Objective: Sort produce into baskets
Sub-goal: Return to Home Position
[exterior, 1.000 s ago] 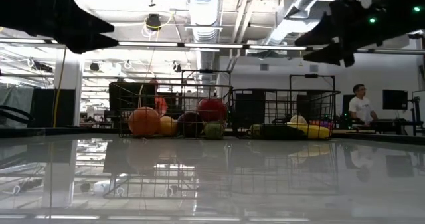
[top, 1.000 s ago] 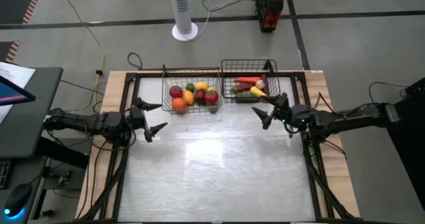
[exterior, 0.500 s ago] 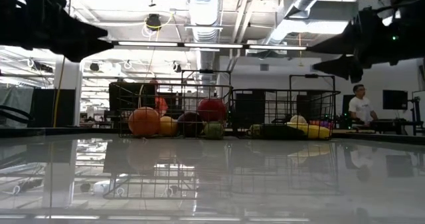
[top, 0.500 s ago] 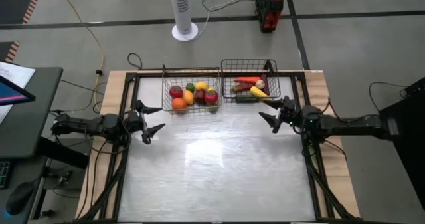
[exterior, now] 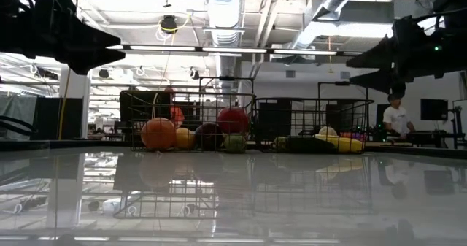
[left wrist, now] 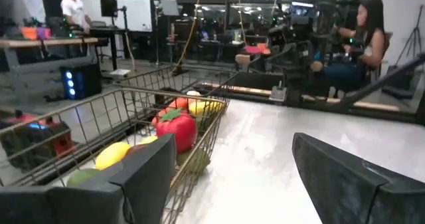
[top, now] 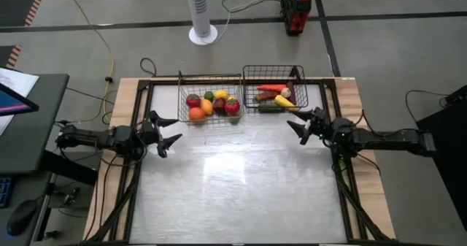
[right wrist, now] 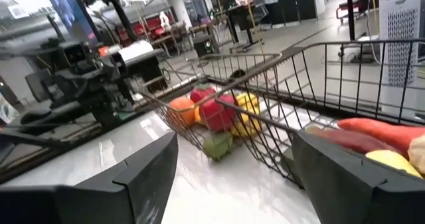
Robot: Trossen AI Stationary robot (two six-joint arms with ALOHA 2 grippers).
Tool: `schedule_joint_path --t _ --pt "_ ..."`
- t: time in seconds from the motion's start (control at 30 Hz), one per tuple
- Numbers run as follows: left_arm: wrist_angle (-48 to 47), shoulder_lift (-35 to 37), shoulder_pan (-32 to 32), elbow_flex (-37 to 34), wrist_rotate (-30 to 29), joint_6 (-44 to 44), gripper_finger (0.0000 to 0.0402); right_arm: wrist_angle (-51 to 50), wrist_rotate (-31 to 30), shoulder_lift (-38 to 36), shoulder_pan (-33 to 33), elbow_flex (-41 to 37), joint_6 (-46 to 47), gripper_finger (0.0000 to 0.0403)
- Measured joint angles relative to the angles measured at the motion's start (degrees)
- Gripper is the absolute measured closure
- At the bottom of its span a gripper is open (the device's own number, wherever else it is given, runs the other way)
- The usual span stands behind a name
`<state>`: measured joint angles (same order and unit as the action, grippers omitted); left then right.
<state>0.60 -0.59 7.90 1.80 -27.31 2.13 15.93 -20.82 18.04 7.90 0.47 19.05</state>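
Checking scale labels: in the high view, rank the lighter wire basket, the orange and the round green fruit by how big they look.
1. Lighter wire basket, by far the largest.
2. Orange.
3. Round green fruit, the smallest.

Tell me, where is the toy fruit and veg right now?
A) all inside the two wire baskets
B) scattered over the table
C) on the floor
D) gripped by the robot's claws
A: the round pieces sit in the lighter basket and the long ones in the darker basket, while the left gripper and right gripper hang open and empty.
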Motion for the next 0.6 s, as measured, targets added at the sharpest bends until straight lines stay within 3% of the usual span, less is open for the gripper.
schedule_joint_path --t 0.6 --pt "-0.1 0.0 0.0 0.0 0.0 0.0 0.0112 -10.3 0.0 0.0 0.0 -0.1 0.0 0.0080"
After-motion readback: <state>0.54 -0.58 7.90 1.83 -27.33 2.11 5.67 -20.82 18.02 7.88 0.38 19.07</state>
